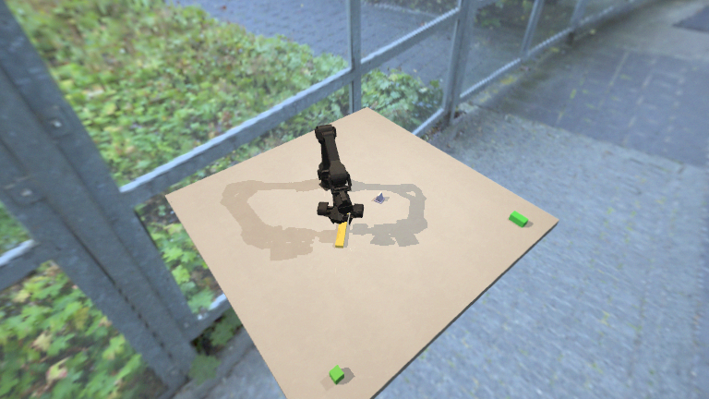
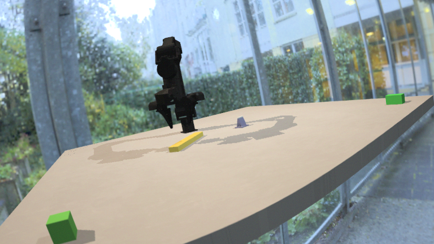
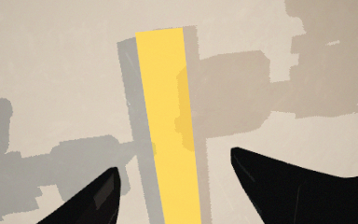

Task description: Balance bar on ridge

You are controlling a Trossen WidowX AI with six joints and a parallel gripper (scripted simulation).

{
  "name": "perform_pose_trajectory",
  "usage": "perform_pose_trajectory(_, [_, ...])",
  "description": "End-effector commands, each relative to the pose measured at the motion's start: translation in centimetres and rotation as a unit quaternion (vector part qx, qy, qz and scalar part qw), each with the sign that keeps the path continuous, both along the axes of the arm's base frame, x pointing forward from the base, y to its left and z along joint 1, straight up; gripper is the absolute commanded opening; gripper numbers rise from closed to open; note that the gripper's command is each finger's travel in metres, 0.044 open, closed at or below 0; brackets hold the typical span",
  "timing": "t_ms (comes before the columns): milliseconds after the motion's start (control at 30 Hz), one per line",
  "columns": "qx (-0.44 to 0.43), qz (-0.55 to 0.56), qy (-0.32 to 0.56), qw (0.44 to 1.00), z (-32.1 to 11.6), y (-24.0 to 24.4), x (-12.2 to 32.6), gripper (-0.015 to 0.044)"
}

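The yellow bar (image 1: 341, 235) (image 2: 186, 142) (image 3: 163, 84) lies flat on the table (image 1: 397, 290) (image 2: 224, 177). My gripper (image 1: 342, 219) (image 2: 182, 123) (image 3: 175, 164) is open and empty above the bar's end nearer the arm base. In the wrist view the bar runs between the two black fingertips, tilted slightly, with its far end in sight and its near part cut off by the lower edge. The small purple-grey ridge (image 1: 379, 198) (image 2: 241, 122) stands on the table to the right of the bar in the top and exterior views. Nothing rests on it.
One green block (image 1: 336, 374) (image 2: 61, 227) stands near the table's front corner. Another green block (image 1: 518, 218) (image 2: 395, 99) lies near the right corner. The black arm (image 1: 331, 164) (image 2: 169, 68) rises behind the bar. Shadows of the arm fall on both sides of it.
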State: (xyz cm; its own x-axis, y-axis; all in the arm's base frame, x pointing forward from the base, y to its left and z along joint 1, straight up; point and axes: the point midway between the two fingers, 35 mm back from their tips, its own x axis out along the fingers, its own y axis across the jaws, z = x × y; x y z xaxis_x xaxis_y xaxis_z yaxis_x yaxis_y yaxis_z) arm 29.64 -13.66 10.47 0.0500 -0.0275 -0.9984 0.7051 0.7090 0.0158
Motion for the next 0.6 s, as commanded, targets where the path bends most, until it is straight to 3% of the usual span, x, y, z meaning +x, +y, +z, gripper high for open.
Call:
perform_pose_trajectory(0, [0.009, -0.003, 0.014, 1.0, -2.7, 0.2, -0.3, 0.0315])
perform_pose_trajectory(567, [0.009, -0.003, 0.014, 1.0, -4.7, 0.2, -0.3, 0.0315])
